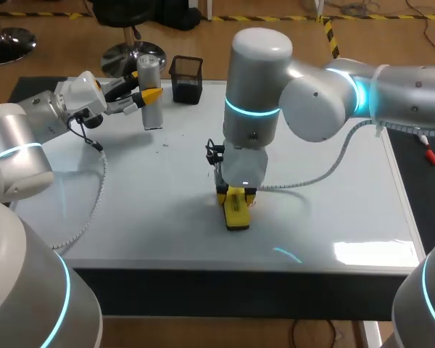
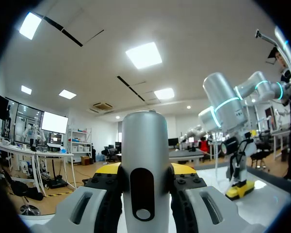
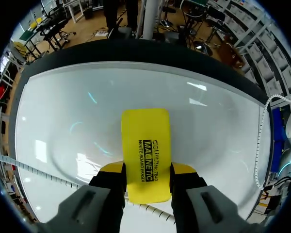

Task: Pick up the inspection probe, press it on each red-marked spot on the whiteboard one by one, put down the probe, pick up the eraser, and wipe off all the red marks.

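We clasp the probe [image 2: 145, 141] upright in our left gripper [image 2: 145, 169]. Our right gripper [image 3: 146, 169] pinches the yellow eraser [image 3: 145, 136] against the whiteboard [image 1: 333, 210].

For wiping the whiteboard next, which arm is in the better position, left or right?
Right. Its hand grips the yellow eraser down at the middle of the whiteboard. The left hand is occupied with the probe near the far edge.

Whiteboard [image 1: 348, 217] on dark table [image 1: 415, 210], yellow eraser [image 1: 236, 210] mid-board — black mesh cup [image 1: 186, 80] at far edge, red pen [image 1: 429, 154] off-board.
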Robot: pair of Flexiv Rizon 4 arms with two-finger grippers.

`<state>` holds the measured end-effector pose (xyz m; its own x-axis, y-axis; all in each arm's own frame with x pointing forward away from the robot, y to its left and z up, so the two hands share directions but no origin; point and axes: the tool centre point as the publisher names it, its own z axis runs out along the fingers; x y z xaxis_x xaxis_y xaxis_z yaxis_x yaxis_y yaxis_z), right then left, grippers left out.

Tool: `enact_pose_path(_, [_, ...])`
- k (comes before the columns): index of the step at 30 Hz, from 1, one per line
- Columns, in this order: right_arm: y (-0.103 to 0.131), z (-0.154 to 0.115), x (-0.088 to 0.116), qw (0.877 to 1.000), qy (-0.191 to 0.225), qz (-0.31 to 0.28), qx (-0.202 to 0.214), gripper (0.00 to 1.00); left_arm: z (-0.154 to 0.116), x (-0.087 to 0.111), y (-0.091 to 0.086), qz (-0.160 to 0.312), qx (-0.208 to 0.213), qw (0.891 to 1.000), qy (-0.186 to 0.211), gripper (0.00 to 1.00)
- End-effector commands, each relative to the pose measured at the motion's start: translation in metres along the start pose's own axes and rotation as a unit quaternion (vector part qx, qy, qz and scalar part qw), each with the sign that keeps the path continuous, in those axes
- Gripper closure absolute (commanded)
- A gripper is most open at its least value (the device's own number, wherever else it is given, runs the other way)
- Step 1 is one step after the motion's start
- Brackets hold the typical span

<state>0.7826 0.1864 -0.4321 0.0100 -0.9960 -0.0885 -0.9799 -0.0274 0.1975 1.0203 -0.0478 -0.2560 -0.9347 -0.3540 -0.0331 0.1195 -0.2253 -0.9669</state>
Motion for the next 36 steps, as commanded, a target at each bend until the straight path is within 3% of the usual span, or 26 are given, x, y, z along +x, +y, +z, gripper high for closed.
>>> enact_pose_path(1, [-0.001,0.01,0.008,1.0,0.001,0.0,0.0,1.0,0.0,0.0,0.0,0.001,0.001,1.0,0.0,1.0])
enact_pose_path(14, [0.007,0.014,0.034,1.0,0.015,0.014,-0.01,1.0,0.0,0.0,0.0,0.001,0.001,1.0,0.0,1.0])
enact_pose_path(26, [0.011,0.014,0.079,0.998,0.028,0.052,-0.021,1.0,0.0,0.0,0.0,0.001,0.001,1.0,0.0,1.0])
enact_pose_path(36, [0.008,0.007,0.082,0.998,0.031,0.055,-0.016,1.0,0.0,0.0,0.0,0.001,0.001,1.0,0.0,1.0])
